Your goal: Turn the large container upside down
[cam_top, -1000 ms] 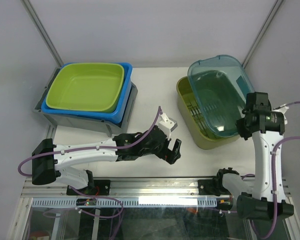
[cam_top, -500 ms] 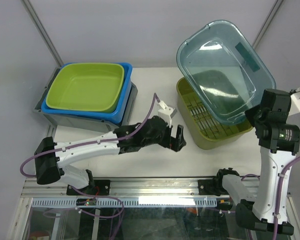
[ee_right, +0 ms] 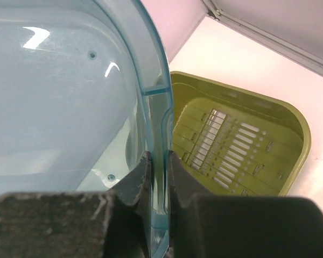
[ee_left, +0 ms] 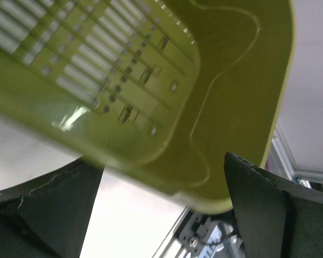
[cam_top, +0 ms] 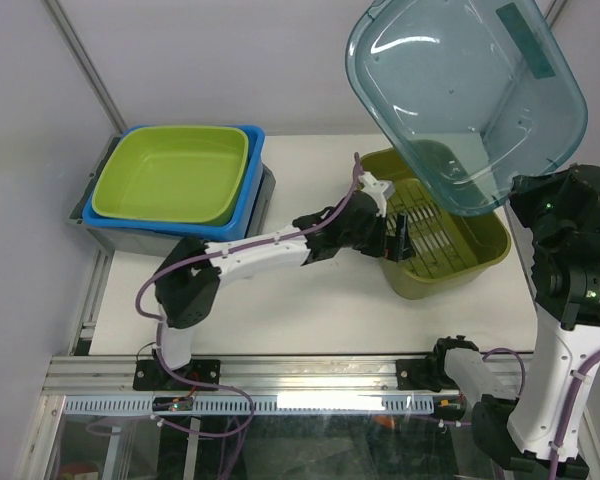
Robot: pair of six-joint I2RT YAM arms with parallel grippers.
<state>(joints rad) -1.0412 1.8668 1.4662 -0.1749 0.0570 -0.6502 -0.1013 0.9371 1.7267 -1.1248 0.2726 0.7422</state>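
Observation:
A large clear blue container (cam_top: 460,100) hangs tilted in the air above an olive green slotted basket (cam_top: 450,282). My right gripper (cam_top: 518,192) is shut on its rim at the lower right. The right wrist view shows both fingers pinching the blue rim (ee_right: 153,107), gripper (ee_right: 157,161), with the basket (ee_right: 293,121) below. My left gripper (cam_top: 398,238) is open at the basket's left wall. In the left wrist view the basket's rim (ee_left: 231,80) lies between the spread fingers of the gripper (ee_left: 161,166), which do not close on it.
A lime green tub (cam_top: 170,175) sits nested in a blue tub (cam_top: 248,205), both on a grey bin (cam_top: 130,240) at the back left. Metal frame posts (cam_top: 85,65) rise at the back corners. An aluminium rail (cam_top: 310,375) runs along the near edge.
My right arm has lifted the clear blue container up out of the olive basket and tilted it. My left arm has reached right, bringing its open gripper to the basket's left wall.

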